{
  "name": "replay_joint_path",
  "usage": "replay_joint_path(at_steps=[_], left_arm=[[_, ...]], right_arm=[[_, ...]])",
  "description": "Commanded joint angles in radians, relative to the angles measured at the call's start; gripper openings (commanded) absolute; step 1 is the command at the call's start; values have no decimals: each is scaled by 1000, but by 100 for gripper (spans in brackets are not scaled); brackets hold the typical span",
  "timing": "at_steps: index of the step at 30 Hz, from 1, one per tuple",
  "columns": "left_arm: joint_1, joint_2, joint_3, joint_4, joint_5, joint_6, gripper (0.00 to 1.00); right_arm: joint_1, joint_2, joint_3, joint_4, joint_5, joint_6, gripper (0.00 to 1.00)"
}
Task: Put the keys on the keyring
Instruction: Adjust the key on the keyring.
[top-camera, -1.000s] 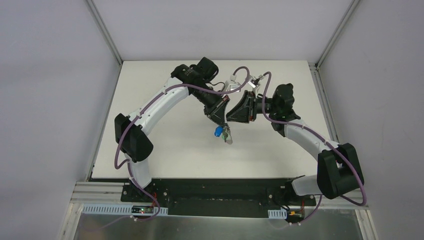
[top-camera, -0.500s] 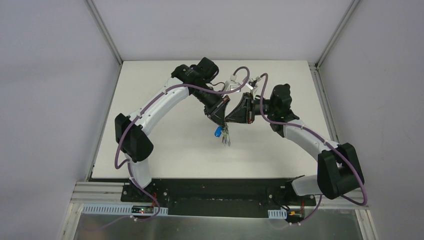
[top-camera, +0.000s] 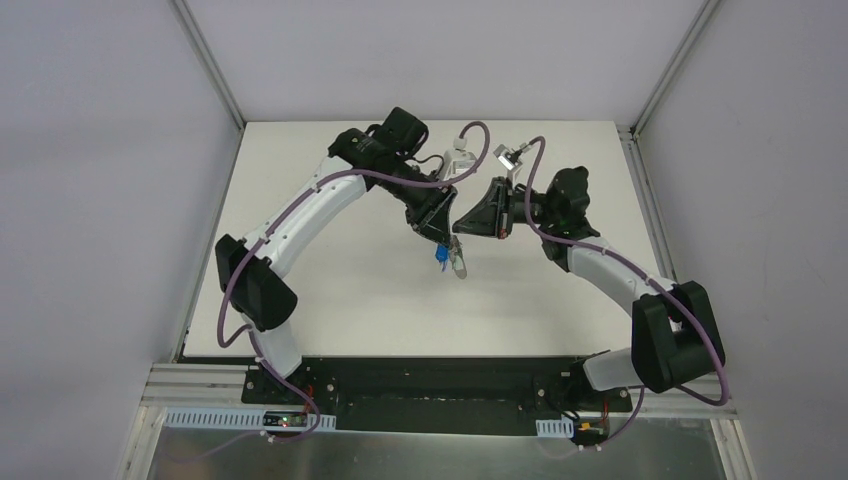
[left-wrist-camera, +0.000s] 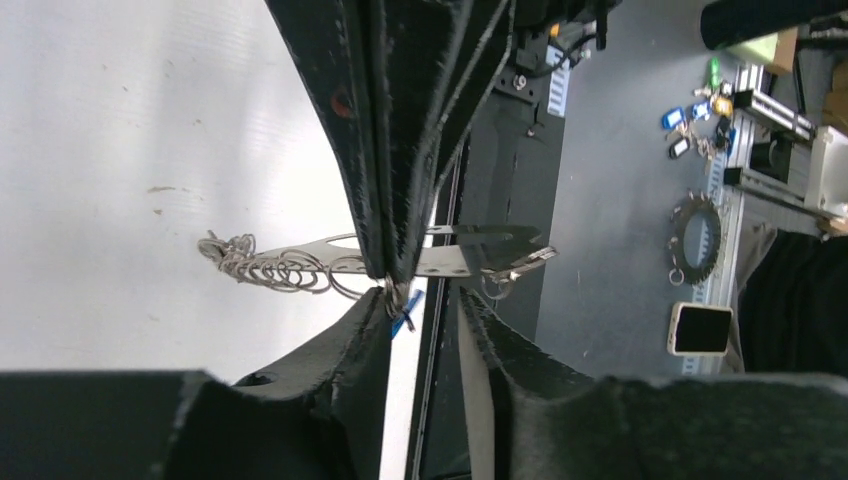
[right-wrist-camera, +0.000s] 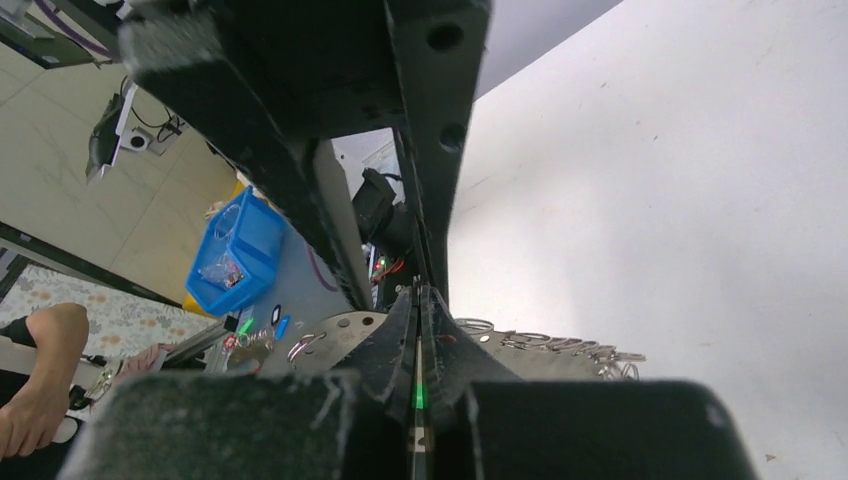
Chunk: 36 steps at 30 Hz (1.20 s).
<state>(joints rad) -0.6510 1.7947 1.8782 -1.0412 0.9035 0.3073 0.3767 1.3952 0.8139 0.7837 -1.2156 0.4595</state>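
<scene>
My left gripper (top-camera: 437, 232) is open, with the pale grey keyring (top-camera: 457, 262) just beyond its tips above the white table (top-camera: 330, 290). In the left wrist view the keyring (left-wrist-camera: 450, 262) lies across my left gripper (left-wrist-camera: 428, 292) fingertips, its linked metal rings (left-wrist-camera: 265, 268) trailing left. The blue key (left-wrist-camera: 405, 322) hangs from it; it also shows in the top view (top-camera: 440, 257). My right gripper (top-camera: 459, 225) is shut on a metal ring of the keyring, seen edge-on between its fingers. Its tip (right-wrist-camera: 418, 300) touches the keyring (right-wrist-camera: 330, 335) next to the left fingers.
Both grippers meet over the middle of the table. Past the table's near edge, the floor holds spare coloured keys (left-wrist-camera: 700, 105), another ring (left-wrist-camera: 695, 235) and a small white device (left-wrist-camera: 700, 328). A blue bin (right-wrist-camera: 235, 255) and a person's arm (right-wrist-camera: 40, 370) are off the table.
Both wrists have turned and shifted slightly toward the far side. The right gripper has rotated and stays pressed to the left one. The keyring and blue key hang a little higher.
</scene>
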Motion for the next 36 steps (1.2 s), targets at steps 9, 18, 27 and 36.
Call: replay_joint_path(at_steps=[9,18,27,36], left_arm=[[61,-147,-105,247,40,-104,32],[61,-121,-140,320,53,-168,32],[60,-110,-161,353,90,-211,19],[60,-101,-150,335,109,-229,0]], right_arm=[[-24,15,-2,309,28,228,0],[-30,17,-4,319,31,239,0],[-36,17,-8,326,37,244,0],[-39,10,-20,320,27,198,0]])
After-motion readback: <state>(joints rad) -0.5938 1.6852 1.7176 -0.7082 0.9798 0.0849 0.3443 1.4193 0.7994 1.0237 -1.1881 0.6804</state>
